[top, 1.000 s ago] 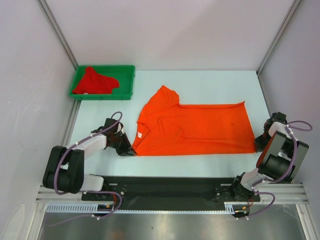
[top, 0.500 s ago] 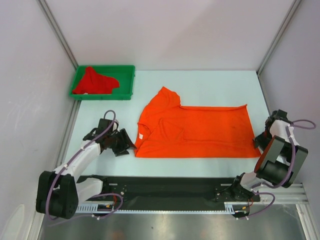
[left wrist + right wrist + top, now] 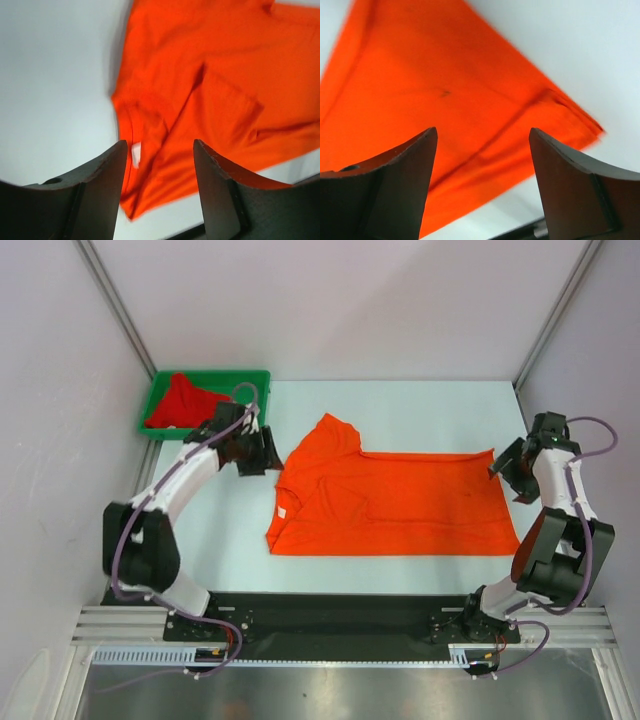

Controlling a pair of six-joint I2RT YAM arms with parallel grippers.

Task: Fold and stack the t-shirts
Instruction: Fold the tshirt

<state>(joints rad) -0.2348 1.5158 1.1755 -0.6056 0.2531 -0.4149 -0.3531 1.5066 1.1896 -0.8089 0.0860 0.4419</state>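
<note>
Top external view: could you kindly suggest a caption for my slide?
Orange tee spread out, left arm and right arm at its ends; red tee bunched in green tray.

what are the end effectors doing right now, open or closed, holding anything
Left end effector: open, empty, not gripping the orange t-shirt.
Right end effector: open, empty too.

The orange t-shirt (image 3: 390, 502) is soft, matt cloth with a few wrinkles (its small white label (image 3: 282, 510) looks like cloth too). The table (image 3: 420, 410) under it is smooth and matt. Back and to the left of this shirt, the green tray (image 3: 215, 382) is smooth plastic. The red t-shirt (image 3: 185, 400) in it is soft, crumpled cloth. The left gripper (image 3: 160, 145) and right gripper (image 3: 482, 131) have dark, matt fingers (image 3: 97, 195) that look like plastic.
</note>
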